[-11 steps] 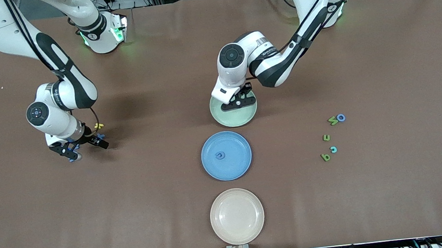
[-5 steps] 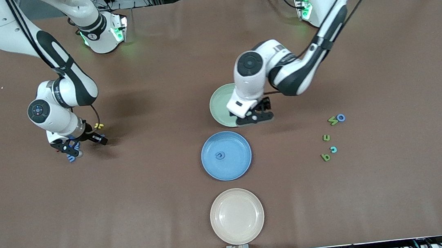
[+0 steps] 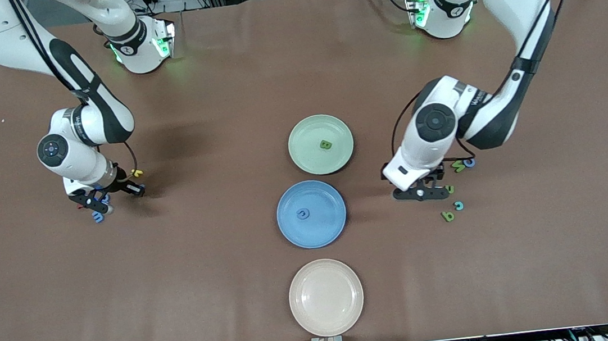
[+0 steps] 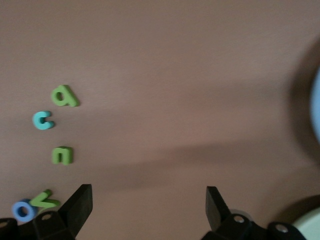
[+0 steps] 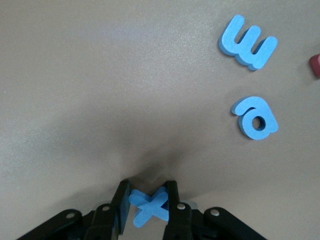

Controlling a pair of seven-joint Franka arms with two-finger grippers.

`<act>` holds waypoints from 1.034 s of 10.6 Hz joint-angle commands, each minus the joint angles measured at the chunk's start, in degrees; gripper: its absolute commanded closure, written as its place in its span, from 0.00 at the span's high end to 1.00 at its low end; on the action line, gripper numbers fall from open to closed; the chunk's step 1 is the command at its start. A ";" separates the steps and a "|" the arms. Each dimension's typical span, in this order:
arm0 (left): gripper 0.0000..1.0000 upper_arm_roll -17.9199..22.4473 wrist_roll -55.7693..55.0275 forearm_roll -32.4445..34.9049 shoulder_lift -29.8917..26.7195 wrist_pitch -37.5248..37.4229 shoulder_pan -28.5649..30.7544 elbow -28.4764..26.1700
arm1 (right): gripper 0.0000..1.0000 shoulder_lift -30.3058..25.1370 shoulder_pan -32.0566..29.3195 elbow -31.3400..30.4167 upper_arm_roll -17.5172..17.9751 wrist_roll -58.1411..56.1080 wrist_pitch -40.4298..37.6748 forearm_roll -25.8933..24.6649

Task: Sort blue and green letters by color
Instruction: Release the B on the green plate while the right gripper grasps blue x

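Note:
My right gripper [image 5: 147, 202] is down at the table toward the right arm's end, shut on a blue x-shaped letter [image 5: 150, 206]. Two more blue letters [image 5: 247, 42] [image 5: 256, 118] lie beside it. My left gripper [image 4: 148, 210] is open and holds nothing, well above bare table beside a cluster of letters: a green a [image 4: 65, 96], a cyan c [image 4: 43, 120], a green n [image 4: 62, 155], a green v [image 4: 45, 201] and a blue o [image 4: 23, 210]. One green letter [image 3: 325, 144] lies on the green plate [image 3: 302, 131]. One blue letter [image 3: 303, 213] lies on the blue plate [image 3: 293, 231].
A beige plate [image 3: 326, 297] with nothing on it sits nearest the front camera, in line with the other two plates. A yellow letter [image 3: 136, 173] and a red letter [image 5: 315, 65] lie near the right gripper.
The left arm left the green plate, where a green letter now lies, and swung open over to the letter cluster. The right gripper closed on the blue x.

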 commanded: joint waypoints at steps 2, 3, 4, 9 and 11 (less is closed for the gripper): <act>1.00 -0.76 11.44 0.55 -0.28 -0.54 6.80 -3.49 | 0.10 -1.84 -0.26 -0.18 0.97 -0.44 -2.15 -0.49; 1.00 -0.76 16.18 0.55 -0.46 -0.54 8.64 -4.36 | 0.09 -2.02 -0.17 1.84 1.67 -0.44 -3.21 -0.49; 1.00 -0.76 20.93 0.55 -0.72 -0.54 9.96 -5.07 | 0.09 -1.84 0.53 4.64 2.20 -0.27 -5.66 -0.40; 1.00 -0.85 42.89 1.34 -0.99 0.42 12.69 -7.80 | 0.09 4.12 9.22 22.13 2.29 1.66 -15.08 0.30; 1.00 -0.76 48.55 1.69 -1.68 4.53 13.05 -11.29 | 0.09 7.81 13.35 28.63 2.29 1.84 -15.00 0.30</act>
